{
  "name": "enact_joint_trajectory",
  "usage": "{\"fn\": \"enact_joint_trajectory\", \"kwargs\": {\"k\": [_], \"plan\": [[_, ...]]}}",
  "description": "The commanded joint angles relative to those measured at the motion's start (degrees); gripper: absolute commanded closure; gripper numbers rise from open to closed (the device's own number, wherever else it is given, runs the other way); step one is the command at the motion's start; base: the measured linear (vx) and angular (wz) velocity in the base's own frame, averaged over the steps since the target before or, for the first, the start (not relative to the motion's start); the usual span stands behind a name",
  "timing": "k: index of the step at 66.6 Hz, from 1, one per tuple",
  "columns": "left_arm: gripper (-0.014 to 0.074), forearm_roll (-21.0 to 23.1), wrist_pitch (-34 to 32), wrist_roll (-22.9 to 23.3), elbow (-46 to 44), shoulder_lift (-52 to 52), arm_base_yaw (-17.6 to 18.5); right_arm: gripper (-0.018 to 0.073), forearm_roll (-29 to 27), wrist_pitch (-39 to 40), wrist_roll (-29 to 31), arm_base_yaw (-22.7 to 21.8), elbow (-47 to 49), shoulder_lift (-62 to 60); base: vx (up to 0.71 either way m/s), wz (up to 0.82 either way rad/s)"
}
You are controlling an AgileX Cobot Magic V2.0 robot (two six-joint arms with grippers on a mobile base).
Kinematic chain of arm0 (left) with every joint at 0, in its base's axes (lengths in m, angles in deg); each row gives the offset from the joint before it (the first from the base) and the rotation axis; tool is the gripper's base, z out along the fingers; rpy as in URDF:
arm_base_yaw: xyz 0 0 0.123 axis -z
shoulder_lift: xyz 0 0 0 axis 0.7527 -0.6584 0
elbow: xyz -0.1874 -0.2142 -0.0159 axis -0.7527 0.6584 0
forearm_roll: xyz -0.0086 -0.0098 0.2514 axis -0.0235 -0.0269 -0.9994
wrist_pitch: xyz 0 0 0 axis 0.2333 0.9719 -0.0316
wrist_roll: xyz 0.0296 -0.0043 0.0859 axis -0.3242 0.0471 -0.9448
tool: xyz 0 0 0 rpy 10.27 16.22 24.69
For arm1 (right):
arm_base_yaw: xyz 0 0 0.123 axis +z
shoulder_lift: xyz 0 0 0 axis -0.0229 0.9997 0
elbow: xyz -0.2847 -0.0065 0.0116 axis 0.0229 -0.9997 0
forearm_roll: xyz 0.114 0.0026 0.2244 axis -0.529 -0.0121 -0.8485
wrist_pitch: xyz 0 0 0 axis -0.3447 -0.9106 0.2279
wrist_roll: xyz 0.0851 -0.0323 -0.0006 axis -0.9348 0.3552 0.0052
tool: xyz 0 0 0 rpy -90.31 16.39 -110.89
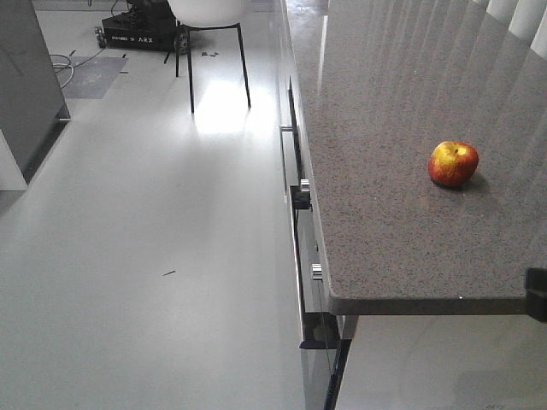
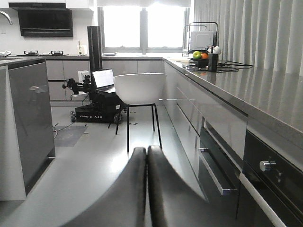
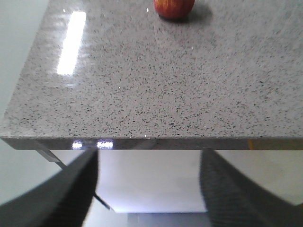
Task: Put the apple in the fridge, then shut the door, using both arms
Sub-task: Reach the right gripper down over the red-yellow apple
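The apple (image 1: 453,163), red with yellow patches, sits on the speckled grey countertop (image 1: 385,213), near its right side and set back from the front edge. In the right wrist view the apple (image 3: 174,7) is at the top edge, far across the countertop (image 3: 151,85). My right gripper (image 3: 149,154) is open and empty, just short of the counter's front edge and above it. A dark piece at the right edge of the front view (image 1: 537,295) may be part of it. My left gripper (image 2: 147,152) is shut and empty, over the floor. The fridge and its door are out of view.
Drawer handles and oven knobs (image 1: 306,195) stick out of the counter front. A white chair on thin black legs (image 2: 139,87) stands in the aisle, with a black wheeled base and laptop (image 2: 97,101) behind it. A grey-and-white counter unit (image 2: 28,123) is at the left. A rack with fruit (image 2: 201,54) stands far down the counter.
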Motion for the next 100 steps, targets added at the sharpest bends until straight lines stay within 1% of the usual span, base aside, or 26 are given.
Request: {"fn": "enact_joint_trajectory", "kwargs": {"k": [1, 8, 18, 29, 37, 51, 61, 66, 70, 79, 89, 100], "plan": [[0.0603, 0.4, -3.8, 0.0, 0.7, 0.8, -0.1, -0.0049, 0.4, 3.1, 0.2, -0.4, 4.1, 4.9, 0.00, 0.00], [0.0603, 0.4, -3.8, 0.0, 0.7, 0.8, -0.1, -0.0086, 0.9, 3.2, 0.1, -0.4, 7.8, 11.4, 0.00, 0.00], [0.0603, 0.4, -3.8, 0.0, 0.7, 0.8, -0.1, -0.0081, 1.9, 3.3, -0.8, -0.4, 14.1, 20.8, 0.00, 0.00], [0.0603, 0.4, -3.8, 0.0, 0.7, 0.8, -0.1, -0.0076, 4.7, 3.1, -4.5, -0.4, 21.7, 30.4, 0.00, 0.00], [0.0603, 0.4, -3.8, 0.0, 0.7, 0.8, -0.1, -0.0076, 4.9, 2.4, -4.8, -0.4, 27.0, 36.3, 0.00, 0.00], [0.0603, 0.4, -3.8, 0.0, 0.7, 0.8, -0.1, -0.0073, 7.1, -0.4, -5.9, -0.4, 37.9, 46.3, 0.00, 0.00], [0.0603, 0.4, -3.8, 0.0, 0.7, 0.8, -0.1, -0.0072, 6.6, -4.0, -5.8, -2.9, 45.6, 52.5, 0.00, 0.00], [0.0603, 0.4, -3.8, 0.0, 0.7, 0.8, -0.1, -0.0071, 5.5, -5.7, -4.1, -4.2, 49.2, 55.3, 0.00, 0.00], [0.0603, 0.4, -3.8, 0.0, 0.7, 0.8, -0.1, -0.0070, 4.4, -6.9, -1.6, -4.8, 52.0, 57.5, 0.00, 0.00], [0.0603, 0.4, -3.8, 0.0, 0.7, 0.8, -0.1, -0.0068, 1.9, -7.7, 1.9, -5.0, 56.2, 61.4, 0.00, 0.00], [0.0603, 0.4, -3.8, 0.0, 0.7, 0.8, -0.1, -0.0064, -3.3, -7.2, 6.5, -5.0, 60.1, 65.7, 0.00, 0.00], [0.0603, 0.4, -3.8, 0.0, 0.7, 0.8, -0.1, -0.0060, -2.7, -6.6, 6.4, -5.0, 65.0, 70.4, 0.00, 0.00]]}}
